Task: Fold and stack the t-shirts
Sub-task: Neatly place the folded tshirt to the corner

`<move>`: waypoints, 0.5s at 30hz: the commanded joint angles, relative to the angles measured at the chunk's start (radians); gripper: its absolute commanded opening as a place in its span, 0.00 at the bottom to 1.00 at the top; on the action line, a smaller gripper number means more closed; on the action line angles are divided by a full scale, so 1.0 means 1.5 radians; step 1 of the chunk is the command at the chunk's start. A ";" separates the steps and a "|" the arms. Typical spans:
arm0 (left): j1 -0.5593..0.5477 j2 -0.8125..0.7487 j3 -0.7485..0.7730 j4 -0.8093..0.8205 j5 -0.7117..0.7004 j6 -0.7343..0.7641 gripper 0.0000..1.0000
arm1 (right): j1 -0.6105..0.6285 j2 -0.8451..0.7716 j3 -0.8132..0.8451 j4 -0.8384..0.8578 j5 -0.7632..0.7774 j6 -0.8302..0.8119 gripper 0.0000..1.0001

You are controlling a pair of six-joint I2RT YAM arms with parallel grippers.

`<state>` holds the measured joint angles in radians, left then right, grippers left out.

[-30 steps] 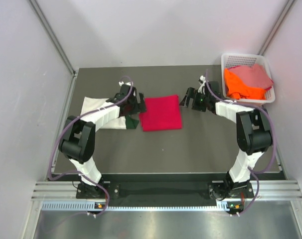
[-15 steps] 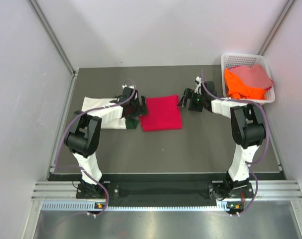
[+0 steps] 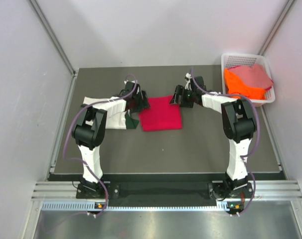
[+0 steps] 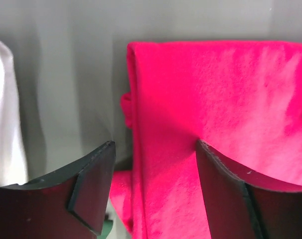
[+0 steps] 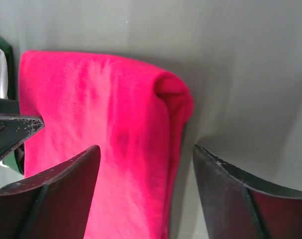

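A folded crimson-red t-shirt (image 3: 162, 113) lies on the dark table; it also shows in the left wrist view (image 4: 216, 114) and the right wrist view (image 5: 101, 129). My left gripper (image 3: 142, 102) is open, its jaws straddling the shirt's left folded edge near the far corner. My right gripper (image 3: 177, 96) is open, its jaws straddling the shirt's right folded edge near the far corner. A folded cream-white t-shirt (image 3: 98, 110) lies to the left, partly under my left arm. Orange (image 3: 240, 85) and dusty pink (image 3: 254, 74) t-shirts sit in the basket.
A white lattice basket (image 3: 235, 59) stands at the table's far right corner. A small dark green piece (image 3: 132, 122) lies by the white shirt's right edge. Grey walls and metal rails enclose the table.
Both grippers have moved inward and toward the far side, closing on the red shirt's two far corners. The shirt itself has not moved.
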<state>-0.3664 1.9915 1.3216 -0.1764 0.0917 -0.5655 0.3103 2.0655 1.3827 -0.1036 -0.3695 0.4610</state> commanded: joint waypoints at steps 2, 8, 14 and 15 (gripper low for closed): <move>0.001 0.021 0.015 -0.005 0.025 -0.019 0.67 | 0.022 0.027 0.032 -0.054 0.031 0.013 0.72; 0.001 0.048 0.043 -0.016 0.032 -0.036 0.58 | 0.023 0.058 0.073 -0.077 0.043 0.021 0.53; -0.003 0.084 0.064 -0.025 0.031 -0.064 0.45 | 0.024 0.063 0.081 -0.072 0.048 0.028 0.45; -0.007 0.085 0.067 -0.029 0.025 -0.066 0.43 | 0.025 0.064 0.082 -0.073 0.047 0.025 0.39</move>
<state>-0.3668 2.0724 1.4086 -0.1802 0.1383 -0.6388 0.3382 2.1311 1.4746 -0.1734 -0.3225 0.4942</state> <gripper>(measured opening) 0.441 0.431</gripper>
